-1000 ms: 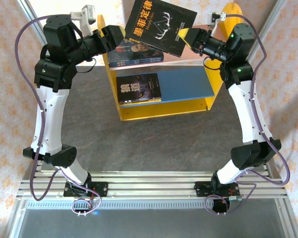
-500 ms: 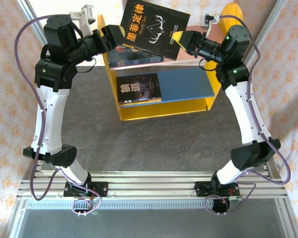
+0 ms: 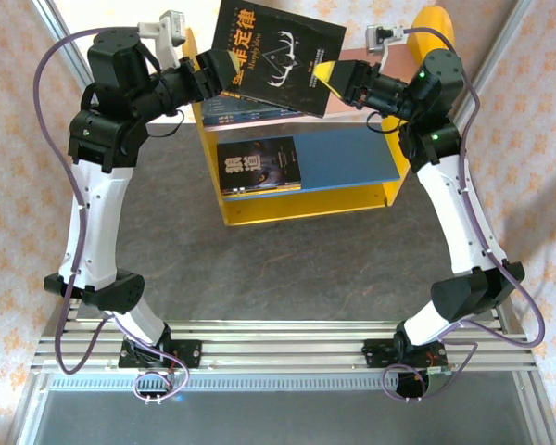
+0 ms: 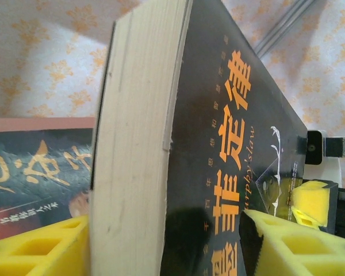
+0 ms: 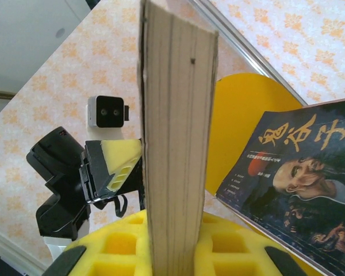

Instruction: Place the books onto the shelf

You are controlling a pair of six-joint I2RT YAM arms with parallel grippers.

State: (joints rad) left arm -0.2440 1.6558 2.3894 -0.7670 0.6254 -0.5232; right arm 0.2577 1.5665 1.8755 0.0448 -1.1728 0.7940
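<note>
Both our arms reach in over the shelf (image 3: pixel 306 206), left fingers (image 3: pixel 213 67) still open and right fingers (image 3: pixel 326 72) clenching the book (image 3: pixel 278 46), its long axis left-to-right.

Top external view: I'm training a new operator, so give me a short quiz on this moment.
1. True or false: the black antler book lies flat on the blue board.
2. The left pincer and right pincer are at: A) separate books, B) the same book, C) nothing.
3. Fill in: seen from the top view, the dark-covered book lies at the blue board's ___ end.
Key: 1 false; 2 B; 3 left.
</note>
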